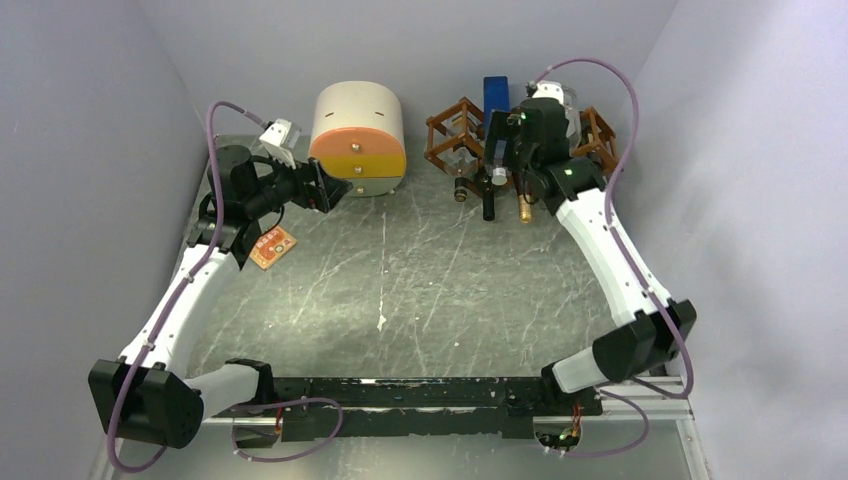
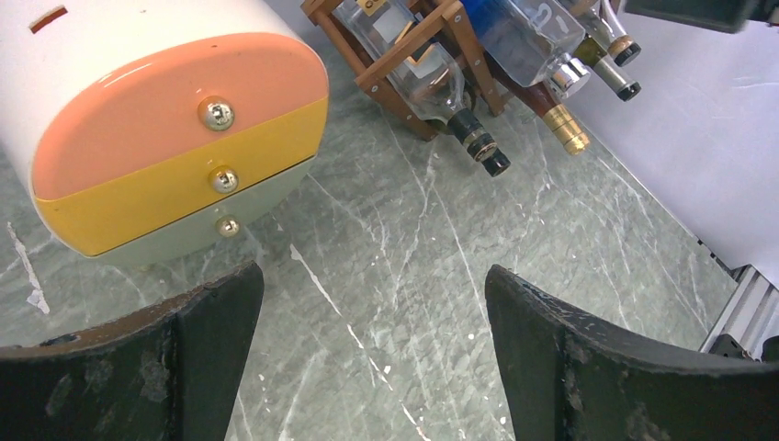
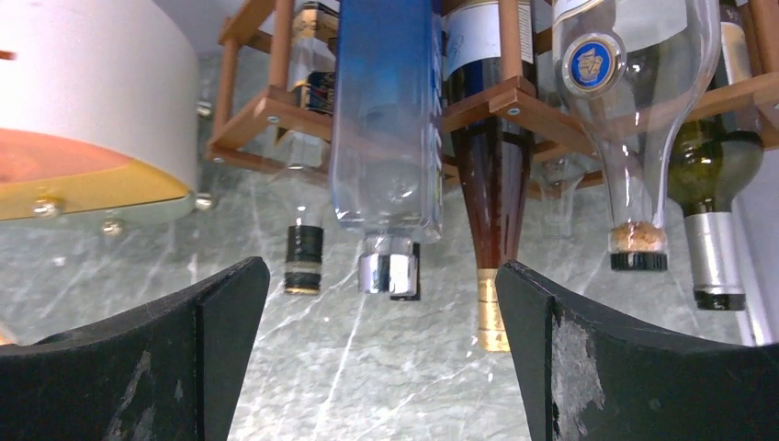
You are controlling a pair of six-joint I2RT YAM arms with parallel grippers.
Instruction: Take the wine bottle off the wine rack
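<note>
**Wine rack** (image 3: pixel 276 103): a reddish-brown wooden lattice. It stands at the far edge of the worktop (image 1: pixel 420 290), toward the far right corner, and holds at least six bottles whose necks stick out toward the near edge.

- **Dark wine bottle** (image 3: pixel 491 184): gold foil neck, lying in a middle cell of the rack.
- **Green wine bottle** (image 3: pixel 712 175): silver foil neck, at the rack's right end.
- **Blue bottle** (image 3: pixel 386 119): square body and chrome cap, just left of the dark wine bottle.
- **Corked bottle** (image 3: pixel 634 138): clear glass with a round blue badge, between the dark and green bottles.
- **Black-capped bottle** (image 3: pixel 303 253): clear glass, at the rack's left end.

**Right gripper** (image 3: pixel 378 271): hangs just in front of the bottle necks. Its fingers (image 3: pixel 597 367) are spread wide and touch nothing.

**Drawer box** (image 1: pixel 358 125): cream shell with orange, yellow and pale drawer fronts. It sits at the far edge, left of the rack.

**Left gripper** (image 2: pixel 375 276): faces the drawer box. Its fingers (image 2: pixel 184 367) are spread apart and hold nothing.

**Orange packet** (image 1: pixel 272 247): small and flat, lying near the left edge.
</note>
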